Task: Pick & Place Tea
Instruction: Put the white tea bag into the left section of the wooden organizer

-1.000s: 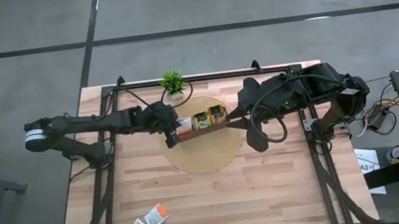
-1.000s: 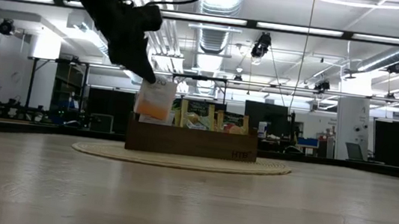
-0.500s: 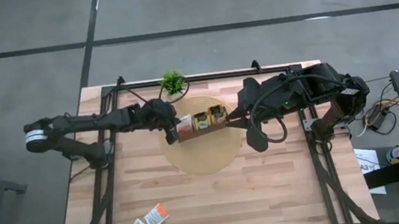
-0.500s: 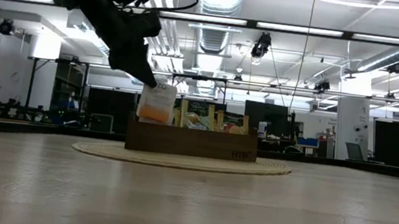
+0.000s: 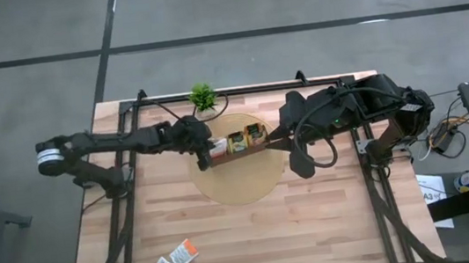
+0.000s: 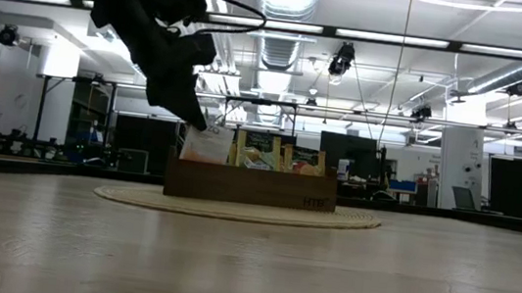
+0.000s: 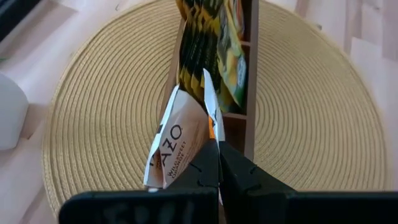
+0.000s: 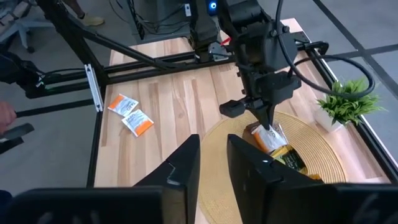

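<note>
Broadly, the pale wooden plank desk (image 5: 254,227) carries everything, and a round woven straw mat (image 5: 241,177) lies on its middle toward the far edge. On that mat stands the brown rectangular wooden compartment tray (image 5: 238,145), the landmark for all else. Two dark arms reach toward the tray from opposite ends. The left pincer (image 5: 205,150) hangs over the tray's left end compartment, its fingers (image 7: 208,168) pressed fully together on the top edge of a white-and-orange square paper tea sachet (image 7: 177,146). The sachet hangs tilted, its lower part dipping into that end compartment, right beside the dark green-and-yellow sachets (image 7: 211,43) standing upright in the next compartment. The right pincer (image 8: 213,163) sits just off the tray's right end, above the mat, with a narrow gap between its fingers and nothing between them. A small green potted plant (image 5: 202,97) stands just beyond the tray at the far edge of the desk. Well away from the tray, near the desk's front left corner, two more white-and-orange sachets (image 5: 172,262) lie flat side by side.
</note>
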